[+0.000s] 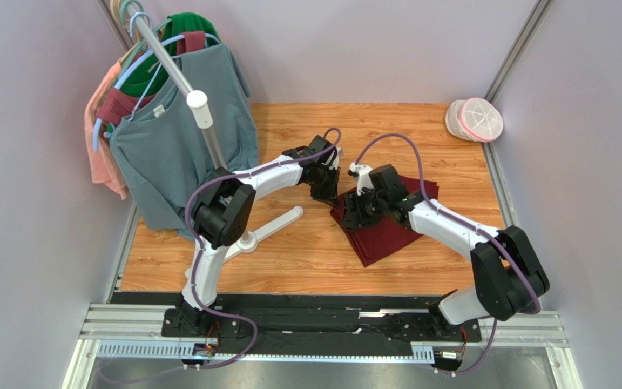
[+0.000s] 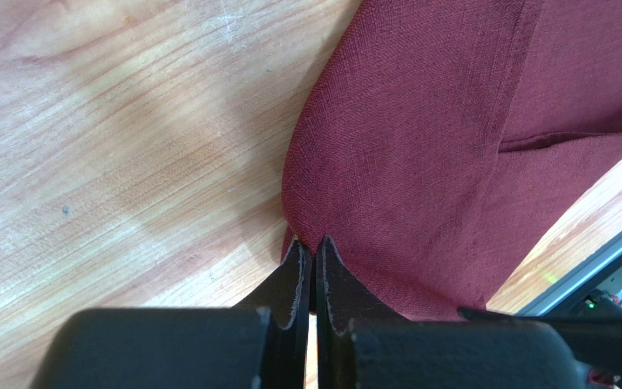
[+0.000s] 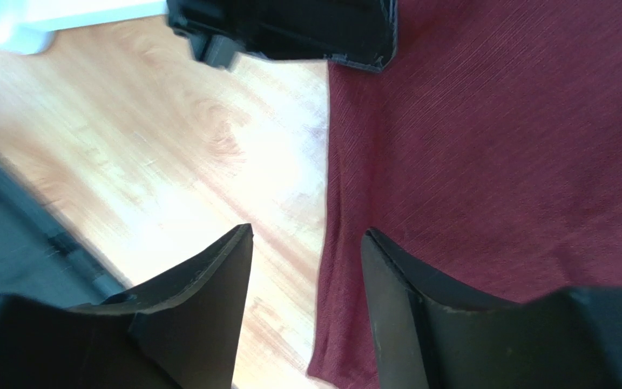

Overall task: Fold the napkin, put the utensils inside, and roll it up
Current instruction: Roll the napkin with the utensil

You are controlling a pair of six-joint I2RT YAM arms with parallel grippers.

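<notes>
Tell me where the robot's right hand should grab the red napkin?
Best to take the napkin by its thin loose edge beside the bare table. Come down at a slant from above: the right gripper has its fingers open with that edge running through the gap, so closing should pinch it.

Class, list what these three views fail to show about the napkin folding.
- Top view: part of the napkin lies hidden under the right gripper.
- Left wrist: whether the left gripper fingers pinch cloth; their tips cover it.
- Right wrist: dark shapes lower left, blurred.
- Fork: in no view.
</notes>
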